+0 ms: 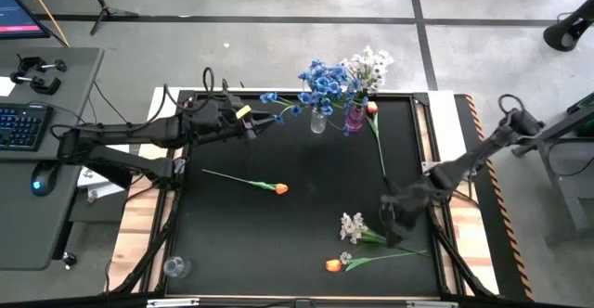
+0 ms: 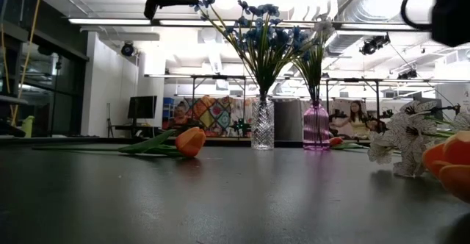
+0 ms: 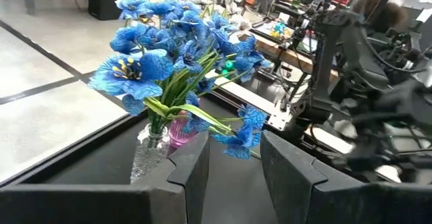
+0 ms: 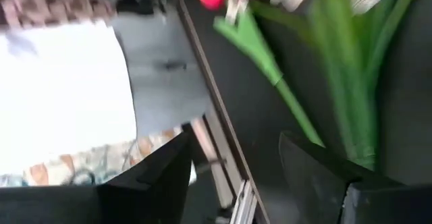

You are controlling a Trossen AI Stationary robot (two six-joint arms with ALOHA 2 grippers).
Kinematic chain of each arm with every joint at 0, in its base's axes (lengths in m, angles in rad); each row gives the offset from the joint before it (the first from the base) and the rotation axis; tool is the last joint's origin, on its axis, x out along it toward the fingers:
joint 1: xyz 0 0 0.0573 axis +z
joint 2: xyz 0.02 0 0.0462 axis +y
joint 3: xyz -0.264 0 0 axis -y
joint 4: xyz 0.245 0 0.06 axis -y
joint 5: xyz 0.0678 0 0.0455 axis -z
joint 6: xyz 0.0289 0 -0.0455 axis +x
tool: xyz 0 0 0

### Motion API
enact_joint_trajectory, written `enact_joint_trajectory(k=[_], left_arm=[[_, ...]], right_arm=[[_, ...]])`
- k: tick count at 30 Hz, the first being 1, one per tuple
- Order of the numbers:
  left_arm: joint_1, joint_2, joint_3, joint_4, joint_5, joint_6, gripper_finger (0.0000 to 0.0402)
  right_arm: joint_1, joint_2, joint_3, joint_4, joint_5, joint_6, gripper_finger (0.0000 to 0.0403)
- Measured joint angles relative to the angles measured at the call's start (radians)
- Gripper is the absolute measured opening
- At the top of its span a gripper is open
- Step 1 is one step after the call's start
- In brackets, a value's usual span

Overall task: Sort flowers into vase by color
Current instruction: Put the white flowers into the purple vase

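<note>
One white spray (image 1: 353,226) lies just beside the right pincer (image 1: 393,217), open and empty.

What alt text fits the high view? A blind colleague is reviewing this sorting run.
Overhead view of a black table: the left gripper, open, hovers beside blue flowers in a clear vase, next to a pink vase of white flowers. The open right gripper hovers by a loose white spray; three orange tulips lie scattered.

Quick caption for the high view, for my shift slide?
Left tool open beside blue flowers in the clear vase; right tool over the white spray.
</note>
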State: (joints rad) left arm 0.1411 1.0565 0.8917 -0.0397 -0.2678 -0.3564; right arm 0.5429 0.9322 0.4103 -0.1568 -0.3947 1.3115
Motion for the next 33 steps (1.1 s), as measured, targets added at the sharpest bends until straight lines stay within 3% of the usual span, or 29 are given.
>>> enact_joint_trajectory(k=[4, 10, 13, 18, 21, 24, 33], left_arm=[[0.012, 0.000, 0.000, 0.000, 0.000, 0.019, 0.0119], [0.026, 0.000, 0.000, 0.000, 0.000, 0.019, 0.0119], [0.030, 0.000, 0.000, 0.000, 0.000, 0.019, 0.0119], [0.030, 0.000, 0.000, 0.000, 0.000, 0.019, 0.0119], [0.030, 0.000, 0.000, 0.000, 0.000, 0.019, 0.0119], [0.029, 0.000, 0.000, 0.000, 0.002, 0.019, 0.0119], [0.029, 0.000, 0.000, -0.001, 0.031, 0.018, 0.0119]], right_arm=[[0.077, 0.127, 0.029, 0.055, 0.000, 0.018, 0.0202], [0.100, 0.269, 0.189, -0.172, 0.027, -0.135, 0.0178], [0.102, 0.308, 0.299, -0.356, 0.101, -0.218, 0.0167], [0.171, 0.371, 0.426, -0.639, 0.315, -0.234, 0.0161], [0.215, 0.397, 0.430, -0.637, 0.355, -0.187, 0.0163], [0.238, 0.421, 0.409, -0.576, 0.325, -0.116, 0.0163], [0.249, 0.528, 0.366, -0.504, 0.319, -0.107, 0.0163]])
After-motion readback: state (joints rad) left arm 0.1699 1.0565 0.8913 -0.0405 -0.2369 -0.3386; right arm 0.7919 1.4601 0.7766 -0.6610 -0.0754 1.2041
